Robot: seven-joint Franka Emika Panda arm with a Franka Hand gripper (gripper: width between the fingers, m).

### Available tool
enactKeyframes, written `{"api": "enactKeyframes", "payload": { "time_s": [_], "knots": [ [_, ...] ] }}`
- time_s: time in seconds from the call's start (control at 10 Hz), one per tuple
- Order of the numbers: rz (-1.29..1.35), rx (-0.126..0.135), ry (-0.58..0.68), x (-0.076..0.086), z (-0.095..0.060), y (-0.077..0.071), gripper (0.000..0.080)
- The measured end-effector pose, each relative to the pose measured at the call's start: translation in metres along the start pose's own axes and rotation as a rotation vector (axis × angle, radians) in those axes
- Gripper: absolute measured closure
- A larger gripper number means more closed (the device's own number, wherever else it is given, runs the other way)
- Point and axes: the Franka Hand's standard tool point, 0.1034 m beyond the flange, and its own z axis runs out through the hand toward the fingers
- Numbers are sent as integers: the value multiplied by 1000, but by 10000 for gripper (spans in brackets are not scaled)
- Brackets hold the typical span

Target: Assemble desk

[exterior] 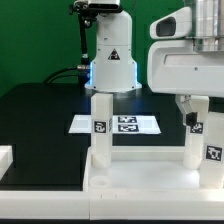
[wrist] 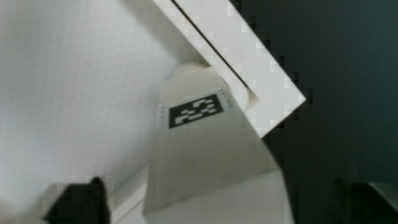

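White plastic desk top (exterior: 140, 180) carries three upright legs (exterior: 101, 125); at three o'clock the hand (wrist: 210, 205) straddles one, jaws wide; more remains.

The white desk top (exterior: 135, 180) is lying upside down on my black table (exterior: 40, 120), with three tagged white peg legs (exterior: 101, 125) standing upright from its corner sockets.
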Motion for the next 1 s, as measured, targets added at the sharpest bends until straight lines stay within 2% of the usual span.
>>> {"api": "enactKeyframes", "payload": {
  "time_s": [0.1, 0.2, 0.3, 0.5, 0.6, 0.7, 0.9, 1.0],
  "knots": [
    [-2, 0, 0, 0, 0, 0, 386],
    [29, 1, -1, 0, 0, 0, 386],
    [123, 0, 0, 1, 0, 1, 514],
    [364, -8, -5, 1, 0, 2, 514],
    [552, -24, -16, -2, -1, 3, 514],
    [795, -20, -14, -4, -1, 1, 514],
    [1109, -11, -36, 3, -3, 3, 514],
    [1184, 28, -12, 3, 1, 5, 512]
  ]
}}
